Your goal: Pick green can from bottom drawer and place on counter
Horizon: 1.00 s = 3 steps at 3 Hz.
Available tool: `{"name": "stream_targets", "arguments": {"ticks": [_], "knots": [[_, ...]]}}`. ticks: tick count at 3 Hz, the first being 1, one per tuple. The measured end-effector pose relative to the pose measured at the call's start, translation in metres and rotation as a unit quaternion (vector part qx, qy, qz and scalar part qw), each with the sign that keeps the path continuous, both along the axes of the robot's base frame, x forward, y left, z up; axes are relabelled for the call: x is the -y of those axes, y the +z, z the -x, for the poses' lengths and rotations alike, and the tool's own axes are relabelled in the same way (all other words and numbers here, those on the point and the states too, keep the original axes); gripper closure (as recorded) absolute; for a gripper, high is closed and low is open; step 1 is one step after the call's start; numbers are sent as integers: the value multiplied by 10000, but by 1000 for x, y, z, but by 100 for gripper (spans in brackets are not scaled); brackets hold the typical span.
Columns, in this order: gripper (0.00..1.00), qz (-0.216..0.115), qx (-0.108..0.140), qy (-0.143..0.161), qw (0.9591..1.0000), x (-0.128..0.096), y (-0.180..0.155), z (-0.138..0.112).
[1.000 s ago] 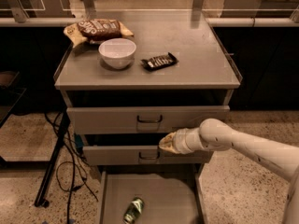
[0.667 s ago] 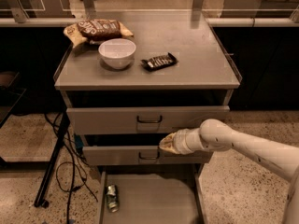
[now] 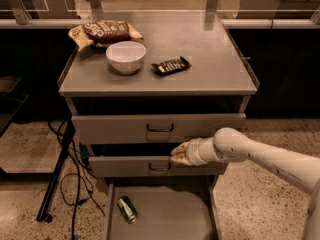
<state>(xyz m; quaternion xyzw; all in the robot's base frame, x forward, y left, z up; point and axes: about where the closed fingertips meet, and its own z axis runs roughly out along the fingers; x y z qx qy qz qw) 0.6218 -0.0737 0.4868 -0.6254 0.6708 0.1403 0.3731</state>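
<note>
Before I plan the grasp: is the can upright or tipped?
Tipped: the can lies lengthwise on the bottom drawer floor. The gripper is at the middle drawer.

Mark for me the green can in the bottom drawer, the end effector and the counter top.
small dark-green metal can (image 3: 127, 209): camera view, middle of its side.
end effector (image 3: 178, 154): camera view, its tip, above the grey bottom drawer (image 3: 172, 216).
flat grey metal counter (image 3: 210, 76): camera view, bare right part.
</note>
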Motion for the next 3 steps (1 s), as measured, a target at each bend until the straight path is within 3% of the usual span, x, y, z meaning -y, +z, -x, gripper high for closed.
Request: {"name": "stream_targets", "arguments": {"ticks": [1, 3], "knots": [[5, 0, 0, 0, 10000, 0, 0, 0], [0, 1, 1, 0, 10000, 0, -8, 15]]}}
